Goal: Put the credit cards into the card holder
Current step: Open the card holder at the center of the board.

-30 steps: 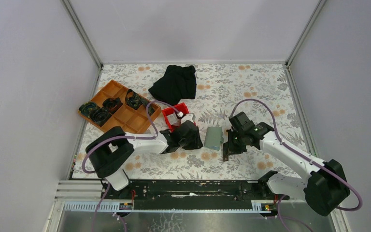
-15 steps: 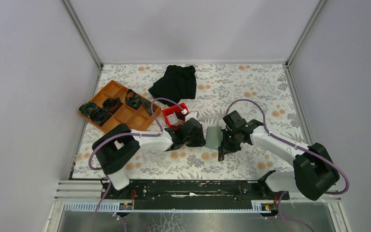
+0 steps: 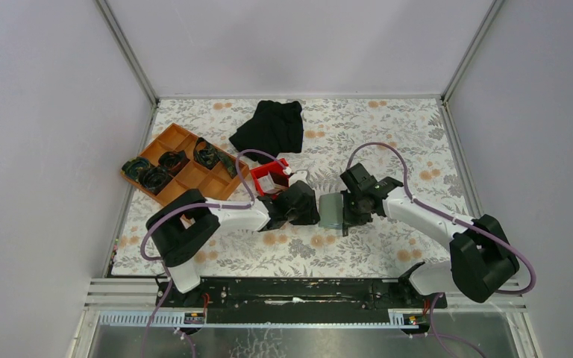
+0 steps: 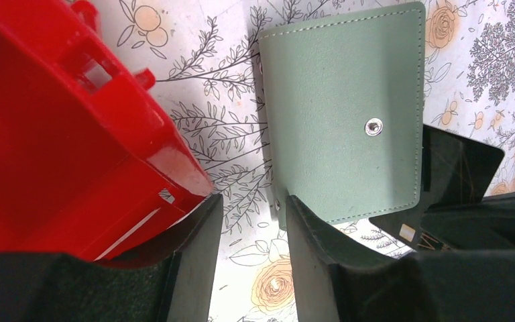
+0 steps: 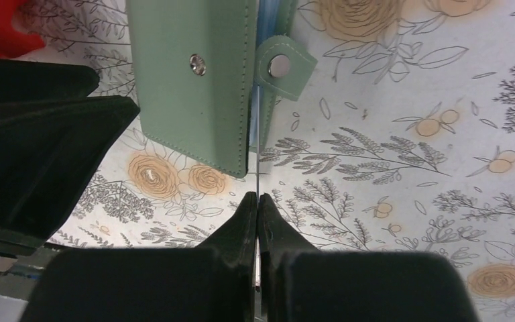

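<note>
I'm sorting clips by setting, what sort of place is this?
Probably a robot test cell: plain panel walls enclose a flowered tablecloth, and a rail at its near edge carries the left arm and right arm.

Card holder (image 4: 342, 114) flat, unsnapped; credit card (image 5: 257, 180) edge-on beside flap.

Left gripper (image 4: 250, 263) jaws apart, right gripper (image 5: 258, 205) seemingly pinched shut

Grey-green card holder (image 4: 342, 121), floral table (image 3: 388, 142).
</note>
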Controlling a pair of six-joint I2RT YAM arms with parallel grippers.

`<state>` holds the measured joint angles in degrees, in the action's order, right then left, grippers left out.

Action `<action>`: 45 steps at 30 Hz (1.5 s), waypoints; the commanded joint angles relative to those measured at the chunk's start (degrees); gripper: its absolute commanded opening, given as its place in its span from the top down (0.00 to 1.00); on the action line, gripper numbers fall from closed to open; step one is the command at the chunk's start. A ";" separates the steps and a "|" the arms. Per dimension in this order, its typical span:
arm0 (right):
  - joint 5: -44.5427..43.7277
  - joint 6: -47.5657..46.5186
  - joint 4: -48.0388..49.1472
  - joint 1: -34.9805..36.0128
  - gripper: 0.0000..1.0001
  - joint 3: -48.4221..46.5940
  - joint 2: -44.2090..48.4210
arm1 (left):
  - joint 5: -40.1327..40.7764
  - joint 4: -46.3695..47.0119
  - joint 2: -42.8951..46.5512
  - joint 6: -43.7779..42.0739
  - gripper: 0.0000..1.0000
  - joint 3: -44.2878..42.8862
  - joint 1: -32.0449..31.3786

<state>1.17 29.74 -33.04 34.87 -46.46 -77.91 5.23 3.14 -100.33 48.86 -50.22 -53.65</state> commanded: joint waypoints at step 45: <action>4.58 -1.95 5.90 -6.36 1.00 -5.51 -6.11 | 2.10 -3.71 -1.19 -2.99 0.52 -0.38 0.06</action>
<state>2.76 27.79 -29.69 29.10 -51.86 -83.59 5.39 3.03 -101.08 47.37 -51.11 -53.63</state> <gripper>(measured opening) 0.018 0.477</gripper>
